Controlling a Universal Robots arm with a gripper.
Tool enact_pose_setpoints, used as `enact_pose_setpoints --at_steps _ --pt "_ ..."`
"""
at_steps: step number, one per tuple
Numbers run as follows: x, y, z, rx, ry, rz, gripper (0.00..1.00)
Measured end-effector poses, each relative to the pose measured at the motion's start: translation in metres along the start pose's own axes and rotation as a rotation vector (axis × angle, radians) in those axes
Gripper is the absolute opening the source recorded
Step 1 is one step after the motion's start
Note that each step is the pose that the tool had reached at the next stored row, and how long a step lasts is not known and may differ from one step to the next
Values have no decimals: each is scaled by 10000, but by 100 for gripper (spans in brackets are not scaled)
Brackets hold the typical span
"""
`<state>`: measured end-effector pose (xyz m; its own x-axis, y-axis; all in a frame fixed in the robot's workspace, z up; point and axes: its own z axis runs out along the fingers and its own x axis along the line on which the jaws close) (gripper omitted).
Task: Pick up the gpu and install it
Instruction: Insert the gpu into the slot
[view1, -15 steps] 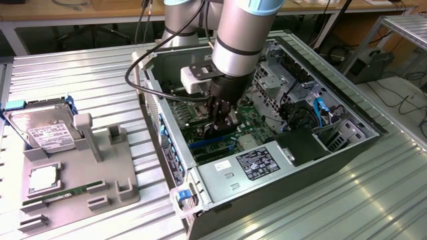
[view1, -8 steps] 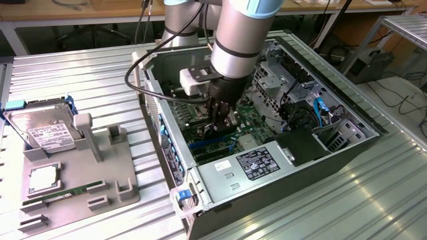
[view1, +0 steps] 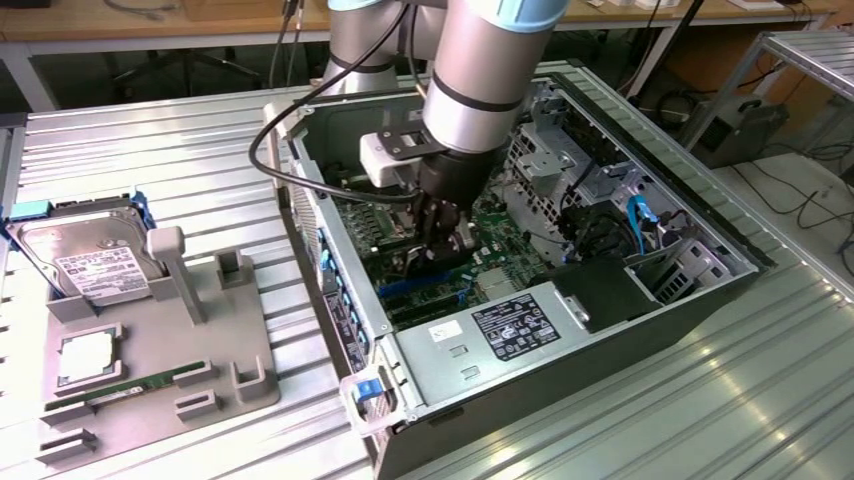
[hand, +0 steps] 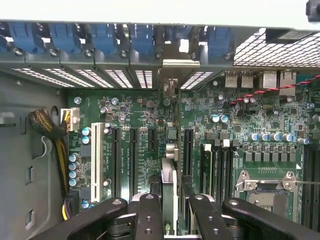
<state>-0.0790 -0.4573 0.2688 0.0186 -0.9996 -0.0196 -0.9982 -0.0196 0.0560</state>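
In the exterior view we see the arm reaching down into the open computer case, which lies on its side on the ribbed metal tabletop; the claw sits low over the green motherboard, close to the expansion slots; just toward the case's near end lies the grey power supply with its label.

In the wrist view we look along the claw at the gpu; the card stands on edge, seen as a thin upright strip, pinched between the two black fingers, so the claw is narrowed onto it; its silvery bracket reaches up to the rear slot openings of the case; the card's lower edge lies in line with one of the dark slots or just beside it, and we cannot tell whether it is seated; to one side stands a white slot; to the other lies the processor socket.

On the exterior view's left, a grey holder tray rests on the tabletop well apart from the case; it carries the silver hard drive and a green RAM stick.
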Motion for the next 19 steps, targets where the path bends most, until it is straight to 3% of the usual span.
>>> enact_pose_setpoints --at_steps 5,16,19 --pt "0 -3 4 -42 -3 1 26" --pt "1 -3 53 -292 -7 42 26" --pt "1 -6 49 -326 -11 51 26"
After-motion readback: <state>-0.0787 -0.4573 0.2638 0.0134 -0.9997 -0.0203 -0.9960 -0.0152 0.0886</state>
